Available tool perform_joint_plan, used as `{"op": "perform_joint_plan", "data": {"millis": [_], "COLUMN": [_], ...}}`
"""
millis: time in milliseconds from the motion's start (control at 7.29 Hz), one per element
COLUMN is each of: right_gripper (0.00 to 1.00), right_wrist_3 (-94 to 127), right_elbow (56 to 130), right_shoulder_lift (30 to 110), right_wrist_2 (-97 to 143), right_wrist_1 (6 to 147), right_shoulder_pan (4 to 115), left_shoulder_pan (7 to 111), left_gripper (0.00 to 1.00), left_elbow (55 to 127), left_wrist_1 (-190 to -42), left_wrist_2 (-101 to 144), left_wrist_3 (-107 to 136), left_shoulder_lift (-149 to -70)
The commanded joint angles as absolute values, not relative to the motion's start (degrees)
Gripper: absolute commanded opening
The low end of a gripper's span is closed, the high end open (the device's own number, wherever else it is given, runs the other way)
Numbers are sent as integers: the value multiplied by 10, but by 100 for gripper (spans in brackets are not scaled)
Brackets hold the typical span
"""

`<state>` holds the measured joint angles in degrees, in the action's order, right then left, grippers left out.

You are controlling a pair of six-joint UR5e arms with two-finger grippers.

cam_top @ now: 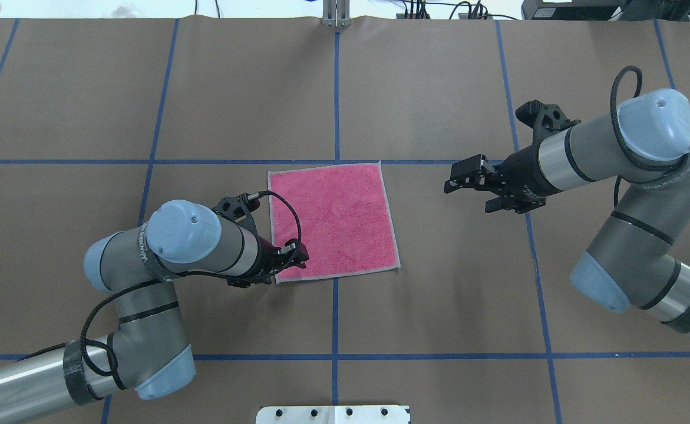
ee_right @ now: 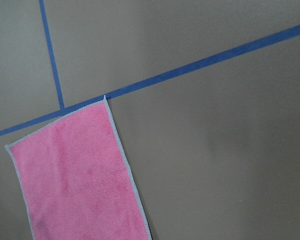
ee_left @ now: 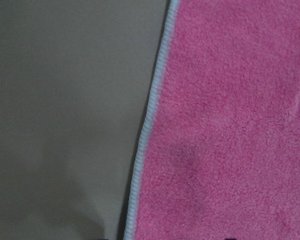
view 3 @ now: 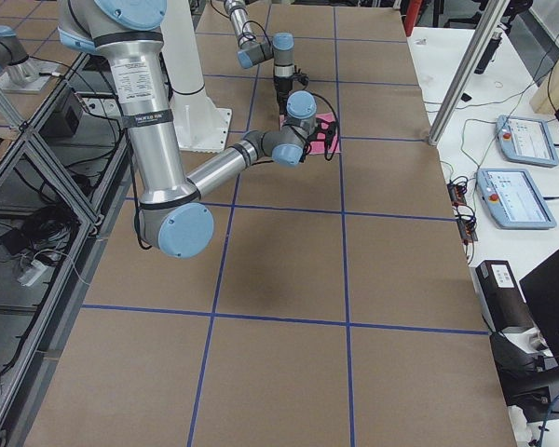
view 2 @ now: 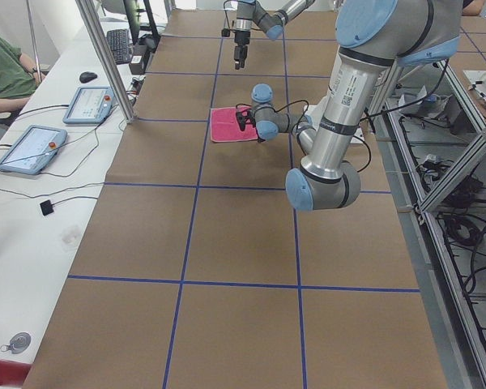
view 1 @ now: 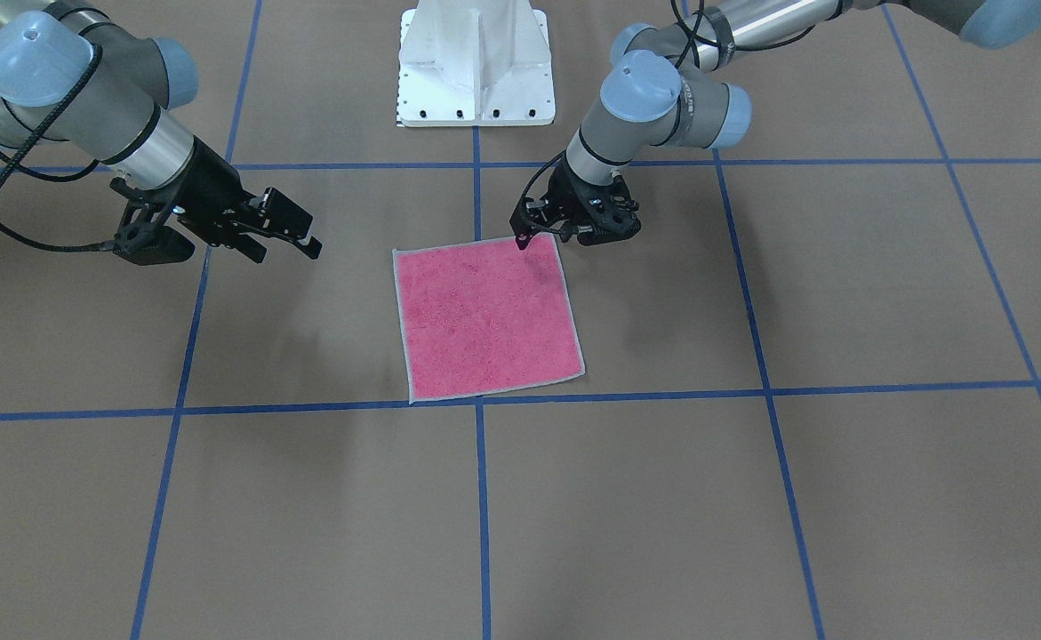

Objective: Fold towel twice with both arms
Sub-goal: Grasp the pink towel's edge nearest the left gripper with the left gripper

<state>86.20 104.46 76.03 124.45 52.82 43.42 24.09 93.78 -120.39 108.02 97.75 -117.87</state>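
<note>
Towel (view 1: 484,320) lies flat and unfolded on the table (view 1: 751,498), pink face up, just in front of the base (view 1: 476,62) and between the two arms. No fold has been made, so both folds are outstanding. The step in hand is judged to be the first grasp. The left gripper (view 1: 573,233) sits low at the towel's near-left corner. Its jaws appear spread and hold nothing, though the wrist hides much of them, and contact with the cloth cannot be confirmed. The right gripper (view 1: 289,242) hangs above bare table, well apart from the towel's right edge, with its jaws plainly spread and empty. It must reach its own corner before a two-arm lift can start. From overhead, the left arm covers the near-left corner, while the front-facing view shows that corner, with the gripper directly over it. The left wrist view alone shows the hem (ee_left: 147,125) at close range, lying flat on the table with no part raised. The right wrist view shows that the towel's far edge runs along a blue tape line (ee_right: 215,57), with the far-right corner touching it. Farther out, the side views show the bench beyond the table's far edge, which carries two pendants (view 2: 85,104), and a person (view 2: 4,69) seated there.
</note>
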Motion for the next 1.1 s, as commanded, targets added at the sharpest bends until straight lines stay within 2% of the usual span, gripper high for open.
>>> {"op": "perform_joint_plan", "data": {"millis": [0,137,411,823,960], "right_gripper": [100,100,100,100,100], "right_wrist_3": [861,861,861,861,860], "right_elbow": [1044,1044,1043,1042,1043], "right_shoulder_lift": [760,761,761,762,763], "right_wrist_2": [1245,1245,1245,1245,1245], "right_wrist_1": [528,528,528,528,528], "right_shoulder_pan": [434,434,434,434,434], "left_shoulder_pan": [238,238,238,238,238], "left_gripper": [74,67,44,0,0], "left_elbow": [937,934,935,936,936], "left_wrist_1": [-1204,-1204,-1205,-1205,-1205], "left_wrist_2": [1080,1080,1080,1081,1082], "left_wrist_3": [977,977,978,982,982], "left_shoulder_lift": [-1178,-1178,-1177,-1181,-1182]}}
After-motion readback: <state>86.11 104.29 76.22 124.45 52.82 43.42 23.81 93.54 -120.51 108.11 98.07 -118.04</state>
